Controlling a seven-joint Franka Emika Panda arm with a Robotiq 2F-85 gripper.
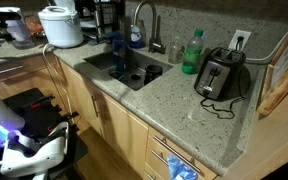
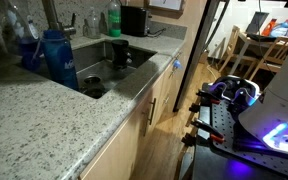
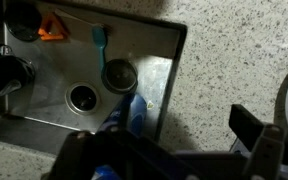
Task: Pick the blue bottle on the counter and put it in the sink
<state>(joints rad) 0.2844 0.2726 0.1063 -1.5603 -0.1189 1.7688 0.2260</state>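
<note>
The tall blue bottle (image 1: 117, 52) (image 2: 56, 58) stands upright at the corner of the dark sink (image 1: 106, 66) (image 2: 136, 66) nearest the wall and the white cooker. Its base seems to be inside the basin. In the wrist view the blue bottle (image 3: 129, 110) lies against the sink's (image 3: 156, 55) side wall, below my gripper (image 3: 159, 135). The gripper hangs high above it, with its fingers spread wide and nothing between them. The speckled counter (image 1: 174, 100) (image 2: 44, 130) (image 3: 234, 60) surrounds the sink. I cannot make out the gripper in either exterior view.
A shorter blue bottle (image 1: 134, 35) (image 2: 29, 52) stands by the steel faucet (image 1: 144, 20). A dark cup (image 2: 117, 52) (image 3: 117, 73) and a teal brush (image 3: 99, 38) are in the basin. A white cooker (image 1: 61, 27), a green bottle (image 1: 192, 52) and a toaster (image 1: 221, 73) stand on the counter.
</note>
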